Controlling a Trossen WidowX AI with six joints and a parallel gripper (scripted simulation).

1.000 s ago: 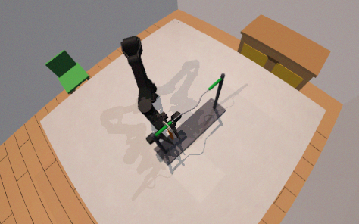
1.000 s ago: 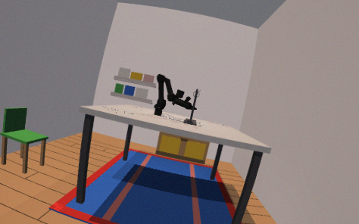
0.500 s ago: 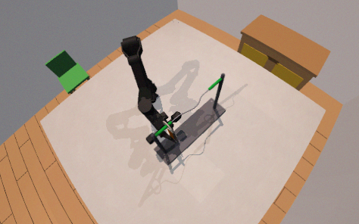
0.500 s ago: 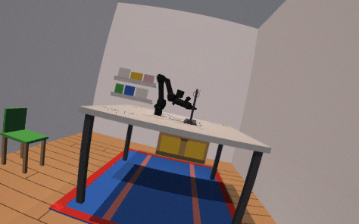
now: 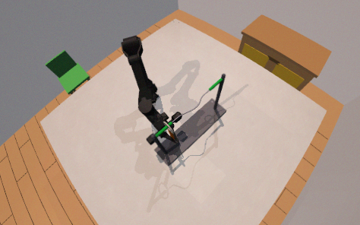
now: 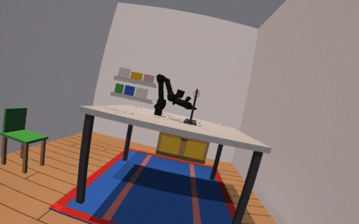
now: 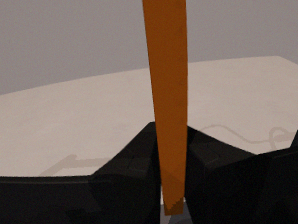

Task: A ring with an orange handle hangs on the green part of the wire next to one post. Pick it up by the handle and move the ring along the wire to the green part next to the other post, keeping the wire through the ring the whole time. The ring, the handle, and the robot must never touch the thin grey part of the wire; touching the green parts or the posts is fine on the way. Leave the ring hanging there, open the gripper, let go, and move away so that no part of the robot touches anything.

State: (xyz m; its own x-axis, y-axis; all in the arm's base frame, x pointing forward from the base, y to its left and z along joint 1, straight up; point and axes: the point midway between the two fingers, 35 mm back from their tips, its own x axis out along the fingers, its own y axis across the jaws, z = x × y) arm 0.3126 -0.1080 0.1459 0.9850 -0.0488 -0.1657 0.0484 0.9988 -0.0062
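The orange handle (image 5: 172, 135) (image 7: 169, 75) hangs down from the pale ring, which is around the near green wire part (image 5: 159, 132) beside the near post. My gripper (image 7: 162, 128) (image 5: 175, 141) is shut on the handle, with one dark finger on each side near its lower end in the wrist view. The thin grey wire (image 5: 199, 104) curves from there to the far green part (image 5: 216, 83) at the top of the far post (image 5: 219, 94). The ring is partly hidden and small in the top view; its exact contact with the wire cannot be told.
Both posts stand on a long dark base (image 5: 198, 125) on the pale table (image 5: 269, 152) (image 6: 230, 136). My wrist and forearm are close above the near green part and near post. Shadows of arm and wire lie on the table top.
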